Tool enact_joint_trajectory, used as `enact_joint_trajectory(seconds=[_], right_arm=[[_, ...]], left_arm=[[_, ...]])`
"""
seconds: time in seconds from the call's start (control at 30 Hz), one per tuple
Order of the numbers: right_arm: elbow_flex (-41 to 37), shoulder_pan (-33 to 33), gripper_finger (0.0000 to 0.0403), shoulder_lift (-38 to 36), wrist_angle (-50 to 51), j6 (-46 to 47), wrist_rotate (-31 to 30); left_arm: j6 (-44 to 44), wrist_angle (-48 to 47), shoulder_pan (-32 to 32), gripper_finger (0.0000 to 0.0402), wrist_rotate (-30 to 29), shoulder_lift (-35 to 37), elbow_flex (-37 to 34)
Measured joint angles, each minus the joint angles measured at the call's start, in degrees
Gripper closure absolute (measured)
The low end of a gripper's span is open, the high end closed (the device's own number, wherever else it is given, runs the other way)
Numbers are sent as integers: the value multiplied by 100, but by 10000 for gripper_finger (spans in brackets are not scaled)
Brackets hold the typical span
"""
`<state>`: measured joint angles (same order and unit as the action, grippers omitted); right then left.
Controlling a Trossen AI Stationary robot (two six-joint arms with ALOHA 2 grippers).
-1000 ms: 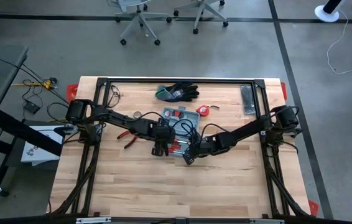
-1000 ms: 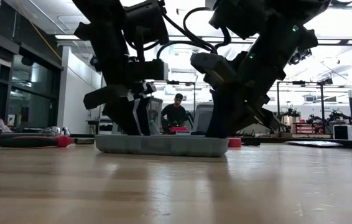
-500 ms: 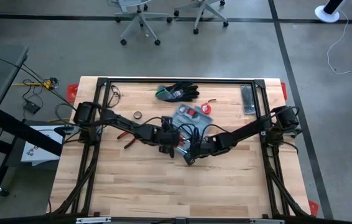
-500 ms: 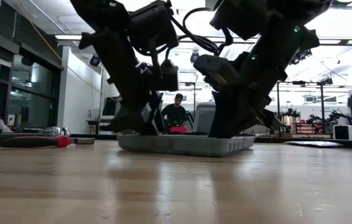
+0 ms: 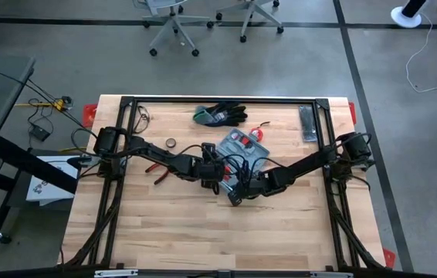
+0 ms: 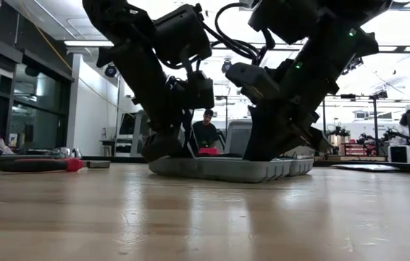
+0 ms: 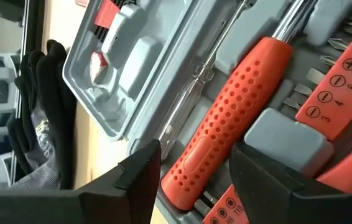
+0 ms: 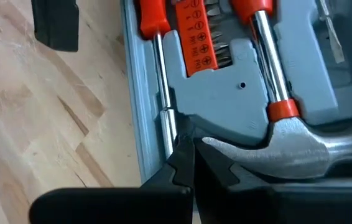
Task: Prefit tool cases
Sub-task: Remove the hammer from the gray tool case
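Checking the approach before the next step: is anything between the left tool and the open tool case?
Nothing visible is. The left tool hangs open right over the tool case, its fingers either side of an orange perforated handle lying in the tray. The right tool, shut, is also at the case, by the hammer head.

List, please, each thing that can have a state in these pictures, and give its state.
tool case: open, lying flat on the table, tools seated in its recesses.
left gripper: open, fingers on either side of a red perforated handle in the case.
right gripper: shut, tips at the hammer head by the case's edge.
black gloves: lying loose on the table at its far edge.
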<state>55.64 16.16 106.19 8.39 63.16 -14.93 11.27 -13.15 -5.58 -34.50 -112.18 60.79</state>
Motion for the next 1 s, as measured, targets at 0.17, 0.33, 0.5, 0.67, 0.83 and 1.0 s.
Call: enact_joint_trajectory(seconds=[0.17, 0.33, 0.5, 0.67, 0.83, 1.0], right_arm=[[2, 79, 403, 2, -32, 123, -2], [17, 86, 403, -8, 163, 280, 119], [17, 41, 403, -22, 581, 340, 98], [9, -66, 403, -17, 530, 273, 88], [7, -81, 403, -15, 456, 337, 61], [7, -84, 403, -28, 397, 389, 67]], left_arm=[[-488, -784, -36, 218, 466, 179, 138], [-661, -1093, -1, 219, 2019, 765, 119], [-846, -1032, 164, 227, 3364, 907, 129], [-846, -981, 205, 233, 3101, 907, 22], [-772, -979, 201, 234, 3080, 918, -2], [-787, -966, 201, 234, 3086, 918, -2]])
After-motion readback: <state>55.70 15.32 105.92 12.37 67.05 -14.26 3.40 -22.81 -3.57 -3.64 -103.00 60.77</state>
